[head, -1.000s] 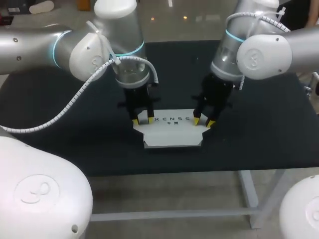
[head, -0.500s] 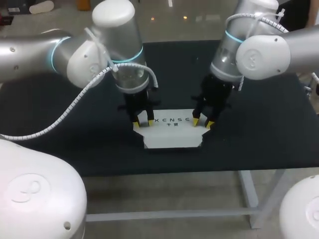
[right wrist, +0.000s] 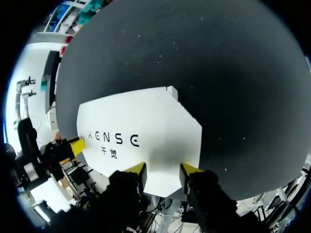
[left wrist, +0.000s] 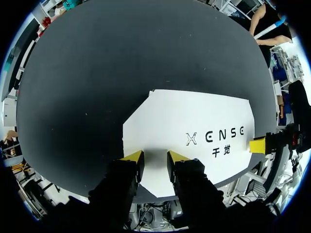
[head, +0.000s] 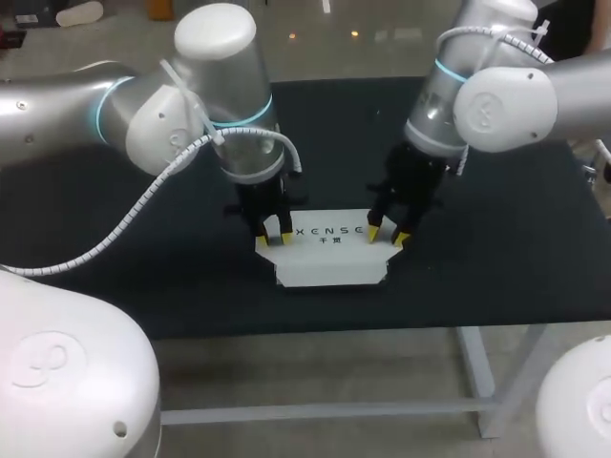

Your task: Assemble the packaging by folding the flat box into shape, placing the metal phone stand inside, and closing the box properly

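Dark matte table [head: 134, 277] carries one white cardboard box [head: 329, 260], black-lettered, lying near the front middle. At the box's left edge stands the left gripper [head: 274, 237], its yellow-tipped fingers apart and pointing down onto the card. At the right edge stands the right gripper [head: 388, 235], fingers likewise apart, clamping nothing. Both wrist views show white card between the tips and no flap raised. By my reckoning the task is well under way: folding into shape is done but for the end flaps, the metal phone stand is nowhere in sight, and loading and closing remain
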Available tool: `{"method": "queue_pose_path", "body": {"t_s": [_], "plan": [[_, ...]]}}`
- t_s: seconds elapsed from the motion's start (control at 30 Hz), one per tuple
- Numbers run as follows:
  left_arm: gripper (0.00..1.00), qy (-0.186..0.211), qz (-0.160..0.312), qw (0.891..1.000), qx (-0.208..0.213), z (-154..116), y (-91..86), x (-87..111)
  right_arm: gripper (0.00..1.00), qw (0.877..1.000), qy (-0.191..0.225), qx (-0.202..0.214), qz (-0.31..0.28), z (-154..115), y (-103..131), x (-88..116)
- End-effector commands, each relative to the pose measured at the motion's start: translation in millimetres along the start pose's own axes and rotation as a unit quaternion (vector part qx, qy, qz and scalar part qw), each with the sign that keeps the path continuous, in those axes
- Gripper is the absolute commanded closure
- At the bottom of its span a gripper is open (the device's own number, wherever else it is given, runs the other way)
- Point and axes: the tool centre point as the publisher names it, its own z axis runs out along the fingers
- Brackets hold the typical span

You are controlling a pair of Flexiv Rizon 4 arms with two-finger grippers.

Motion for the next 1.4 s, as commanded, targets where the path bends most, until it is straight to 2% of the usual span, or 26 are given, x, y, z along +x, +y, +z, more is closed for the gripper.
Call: {"method": "queue_pose_path", "body": {"t_s": [0.03,0.3,0.47,0.57,0.7,0.8,0.87,0.93,1.0,1.03,1.17,1.4], "plan": [[0.67,-0.004,-0.001,1.0,-0.001,1.5,-1.6,3.3,0.53,1.0,0.002,0.005,-0.001,0.1,2.0,-1.3],[0.73,-0.004,0.0,1.0,-0.002,1.3,-3.2,4.1,0.53,1.0,0.007,0.006,0.001,-3.7,3.8,-0.4],[0.69,-0.004,0.0,1.0,-0.002,1.3,-3.2,4.1,0.51,1.0,0.007,0.006,0.001,-3.7,3.8,-0.4],[0.67,-0.004,0.0,1.0,-0.002,1.3,-3.2,4.1,0.4,1.0,0.007,0.006,0.001,-3.7,3.8,-0.4],[0.66,-0.004,0.0,1.0,-0.002,1.3,-3.2,4.1,0.47,1.0,0.007,0.006,0.001,-3.7,3.8,-0.4],[0.65,-0.004,0.0,1.0,-0.002,1.3,-3.2,4.1,0.47,1.0,0.007,0.006,0.001,-3.7,3.8,-0.4],[0.6,-0.004,0.0,1.0,-0.002,1.3,-3.2,4.1,0.5,1.0,0.007,0.006,0.001,-3.7,3.8,-0.4],[0.6,-0.004,0.0,1.0,-0.002,1.3,-3.2,4.1,0.53,1.0,0.007,0.006,0.001,-3.7,3.8,-0.4],[0.6,-0.004,0.0,1.0,-0.002,1.3,-3.2,4.1,0.53,1.0,0.007,0.006,0.001,-3.7,3.8,-0.4],[0.55,-0.004,0.0,1.0,-0.002,1.3,-3.2,4.1,0.53,1.0,0.007,0.006,0.001,-3.7,3.8,-0.4],[0.58,-0.004,0.0,1.0,-0.002,1.3,-3.2,4.1,0.52,1.0,0.007,0.006,0.001,-3.7,3.8,-0.4],[0.55,-0.004,0.0,1.0,-0.002,1.3,-3.2,4.1,0.56,1.0,0.007,0.006,0.001,-3.7,3.8,-0.4]]}}
